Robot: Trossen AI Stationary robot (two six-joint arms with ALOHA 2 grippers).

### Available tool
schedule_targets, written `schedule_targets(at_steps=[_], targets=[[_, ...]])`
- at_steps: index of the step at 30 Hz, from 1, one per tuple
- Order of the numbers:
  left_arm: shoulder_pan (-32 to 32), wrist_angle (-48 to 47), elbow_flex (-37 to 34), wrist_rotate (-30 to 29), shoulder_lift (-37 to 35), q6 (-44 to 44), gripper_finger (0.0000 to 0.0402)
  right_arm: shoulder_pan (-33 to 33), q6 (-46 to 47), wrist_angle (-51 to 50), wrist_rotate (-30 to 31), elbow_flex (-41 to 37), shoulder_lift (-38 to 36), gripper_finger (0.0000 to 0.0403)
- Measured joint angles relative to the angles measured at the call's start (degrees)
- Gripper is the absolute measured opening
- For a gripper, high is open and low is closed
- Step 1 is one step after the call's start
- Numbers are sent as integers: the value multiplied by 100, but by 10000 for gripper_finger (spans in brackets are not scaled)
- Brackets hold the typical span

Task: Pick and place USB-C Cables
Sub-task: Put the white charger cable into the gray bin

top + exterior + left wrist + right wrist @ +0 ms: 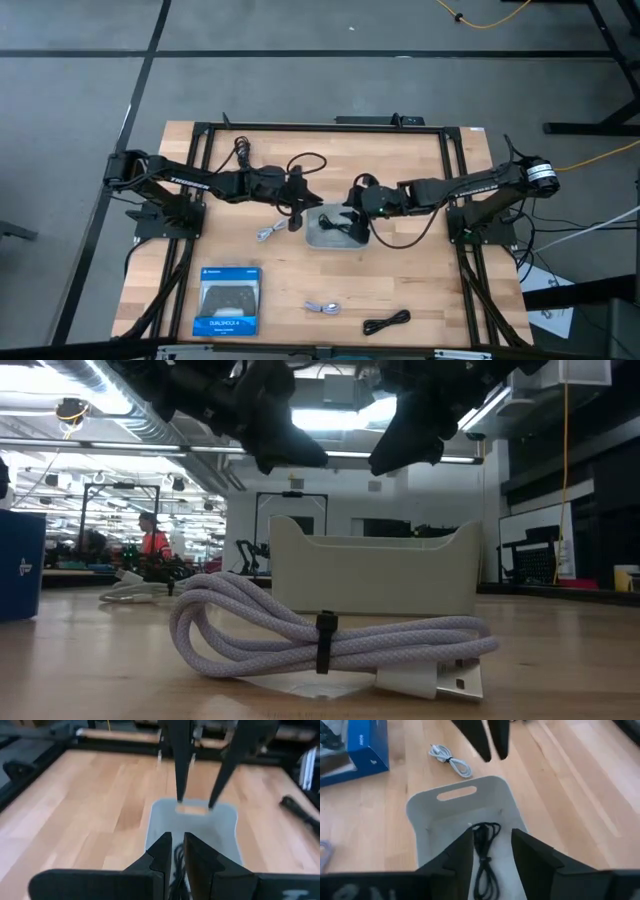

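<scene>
**A:** So both grippers hang over the grey tray (322, 238) mid-table. The right gripper (492, 852) has its fingers spread, nothing between them, with a black USB-C cable (485, 855) lying in the tray right under it. The left gripper (177, 852) has its fingers nearly closed, and I can't tell if it's pinching anything.

**B:** Biggest risk, I'd guess, is the two arms bumping, since they're crowding the same tray from opposite ends. Spread fingers could also snag that loose black loop and drag it back out, or shove the light tray.

**A:** Yeah. As for contents, the tray holds black cable, though I can't count bundles. Still out on the table are a pale cable (268, 233) just left of the tray, another pale one (322, 307) and a black one (386, 321) near the front edge. The boxed controller (228, 299) sits front left.
</scene>
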Motion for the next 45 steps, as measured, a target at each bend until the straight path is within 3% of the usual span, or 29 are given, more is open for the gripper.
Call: schedule_targets(at_steps=[4, 9, 13, 18, 23, 28, 31, 37, 45], targets=[[11, -518, -1, -208, -220, -47, 44, 0, -93, -586, 1016, 75, -295, 139], [11, -1262, -2, -302, -507, -433, 44, -4, 731, -1958, 2574, 284, -872, 139], [16, -1902, 3, -319, -541, -1077, 43, -46, 1667, -3123, 3169, 291, -1333, 139], [119, -3278, -1, -436, -494, -2180, 43, -174, 2853, -4338, 3240, 291, -1655, 139], [207, -4111, -5, -391, -496, -2522, 43, -195, 3024, -4672, 3239, 291, -1666, 139], [236, -4092, -5, -78, -496, -1596, 43, -195, 3020, -4671, 3237, 289, -1660, 139], [90, -4027, -3, 182, -496, -1518, 43, -195, 2989, -4673, 3237, 289, -1659, 139], [-282, -4165, -1, 798, -496, -2801, 54, -195, 2864, -4673, 3237, 289, -1659, 139], [-466, -4707, 1, 167, -448, -3450, 124, -192, 2853, -4780, 3233, 286, -1657, 139]])
